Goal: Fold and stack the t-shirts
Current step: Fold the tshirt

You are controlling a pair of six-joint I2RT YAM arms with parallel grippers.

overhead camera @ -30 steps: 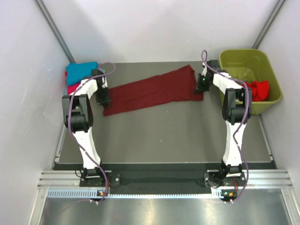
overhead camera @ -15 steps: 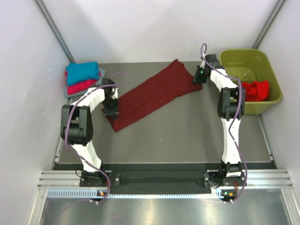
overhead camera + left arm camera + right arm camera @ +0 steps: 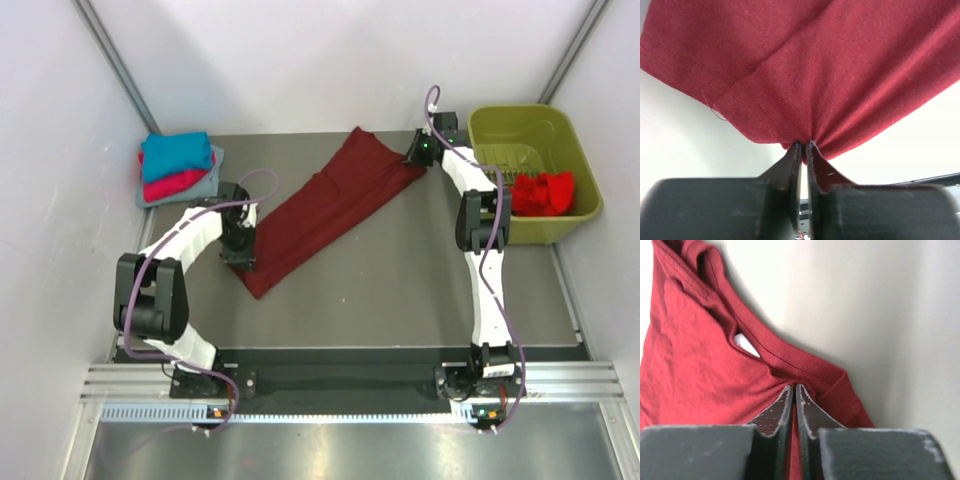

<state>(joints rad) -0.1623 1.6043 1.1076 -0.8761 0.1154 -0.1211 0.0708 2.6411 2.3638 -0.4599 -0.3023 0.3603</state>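
Note:
A dark maroon t-shirt (image 3: 330,205) lies folded into a long strip, slanting from near left to far right on the table. My left gripper (image 3: 240,262) is shut on its near-left end (image 3: 805,100). My right gripper (image 3: 413,160) is shut on its far-right end by the collar (image 3: 715,355). A stack of folded t-shirts sits at the far left: teal (image 3: 176,155) on top, pink-red (image 3: 165,186) under it, pale grey-blue (image 3: 212,172) at the bottom. A bright red t-shirt (image 3: 545,192) lies crumpled in the basket.
An olive-green plastic basket (image 3: 502,124) stands at the far right. White walls close in the table on the left, back and right. A dark rail runs along the near edge, by the arm bases.
The maroon strip has swung from nearly level to steeply slanted. My left gripper moved nearer and rightward with its end; my right gripper moved farther back and a little left.

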